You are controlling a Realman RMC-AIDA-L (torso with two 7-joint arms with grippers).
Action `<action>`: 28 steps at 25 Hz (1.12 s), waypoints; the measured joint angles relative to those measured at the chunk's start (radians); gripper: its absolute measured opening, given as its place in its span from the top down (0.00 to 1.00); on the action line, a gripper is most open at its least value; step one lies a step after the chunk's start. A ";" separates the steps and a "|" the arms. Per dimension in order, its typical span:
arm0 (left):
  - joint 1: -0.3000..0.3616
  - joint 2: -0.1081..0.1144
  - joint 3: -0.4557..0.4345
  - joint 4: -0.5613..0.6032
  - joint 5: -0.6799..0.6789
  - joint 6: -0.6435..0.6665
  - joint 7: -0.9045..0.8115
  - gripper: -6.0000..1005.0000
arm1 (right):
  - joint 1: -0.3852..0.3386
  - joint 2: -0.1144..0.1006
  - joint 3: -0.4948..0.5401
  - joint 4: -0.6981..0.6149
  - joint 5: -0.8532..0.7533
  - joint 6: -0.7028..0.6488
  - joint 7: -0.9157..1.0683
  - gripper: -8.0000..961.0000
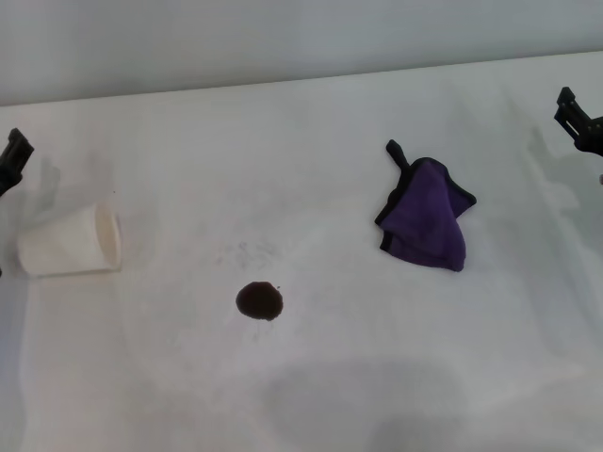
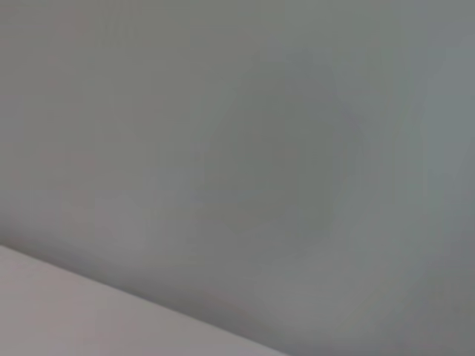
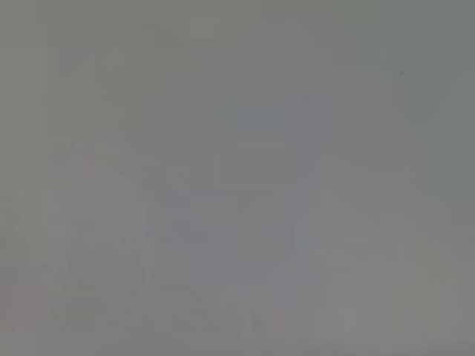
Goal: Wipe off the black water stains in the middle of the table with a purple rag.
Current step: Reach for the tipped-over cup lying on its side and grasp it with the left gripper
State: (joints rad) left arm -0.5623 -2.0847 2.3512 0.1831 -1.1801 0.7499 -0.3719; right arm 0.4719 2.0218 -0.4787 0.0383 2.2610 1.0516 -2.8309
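Observation:
The black water stain (image 1: 259, 300) is a small round dark blot on the white table (image 1: 311, 141), left of centre and near the front. The purple rag (image 1: 429, 222) lies crumpled to the right of it, with black edging and a black tail pointing to the back left. My left gripper (image 1: 11, 158) shows only as a black tip at the left edge, above the table. My right gripper (image 1: 577, 119) shows as a black tip at the right edge, well apart from the rag. My right wrist view shows only plain grey; the left also shows a pale strip of table at its lower left.
A white paper cup (image 1: 71, 244) lies on its side at the left, near my left gripper. A faint grey speckled smudge (image 1: 250, 252) sits just behind the stain. The table's far edge (image 1: 301, 83) meets a grey wall.

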 joint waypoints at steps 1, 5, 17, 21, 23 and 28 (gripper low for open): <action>0.005 0.000 -0.001 0.003 0.000 0.000 0.000 0.13 | -0.001 0.000 0.000 0.000 0.000 0.000 0.001 0.10; 0.025 -0.001 -0.003 0.014 -0.002 0.007 -0.001 0.13 | -0.005 -0.001 0.000 0.000 0.000 -0.001 0.002 0.09; 0.053 -0.001 0.001 0.034 -0.003 0.042 -0.004 0.13 | -0.014 -0.003 -0.001 -0.006 0.000 -0.003 -0.002 0.10; 0.049 -0.002 0.004 0.036 0.001 0.037 -0.012 0.13 | -0.015 -0.004 -0.001 -0.010 0.000 -0.009 -0.002 0.10; 0.042 -0.002 0.005 0.039 0.002 0.036 -0.012 0.13 | -0.014 -0.005 -0.001 -0.013 0.000 -0.015 -0.002 0.10; 0.017 0.009 0.005 0.070 0.008 0.052 -0.015 0.13 | -0.016 -0.007 -0.001 -0.030 0.000 -0.030 -0.002 0.10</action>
State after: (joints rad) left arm -0.5452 -2.0755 2.3561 0.2534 -1.1719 0.8015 -0.3871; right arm 0.4560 2.0146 -0.4794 0.0082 2.2612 1.0216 -2.8334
